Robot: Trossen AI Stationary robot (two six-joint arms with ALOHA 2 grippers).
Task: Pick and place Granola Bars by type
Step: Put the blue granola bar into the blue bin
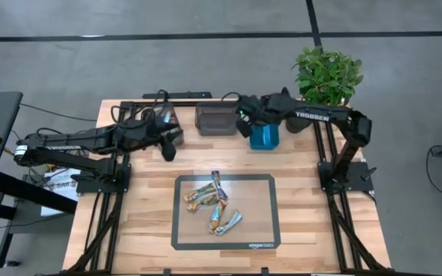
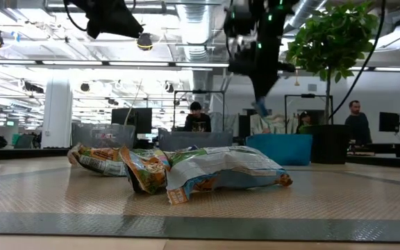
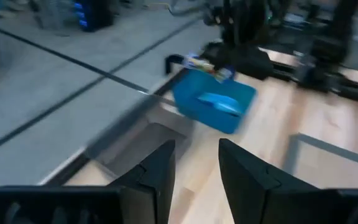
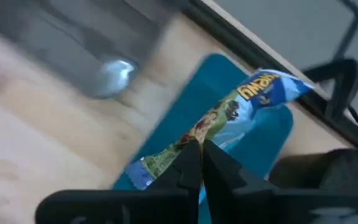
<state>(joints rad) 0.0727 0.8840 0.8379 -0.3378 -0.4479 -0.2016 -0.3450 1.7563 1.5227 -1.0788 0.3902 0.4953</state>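
Several multicoloured and tan granola bars lie in a heap on the grey mat; the low view shows them close up. My right gripper is shut on a blue bar above the blue bin. Another blue bar lies inside that bin. My left gripper hovers open over the bare wood left of the grey bin, touching nothing; its fingers stand apart in the left wrist view. My right gripper pinches the blue bar between its two fingers, partway along its length, with the fingers across it. The bar is lifted clear over the blue bin. In the low view it hangs below the fingers.
The grey bin and the blue bin stand side by side near the table's far edge. A potted plant stands at the far right corner. Bare wood lies between the mat and the bins. People are in the room beyond.
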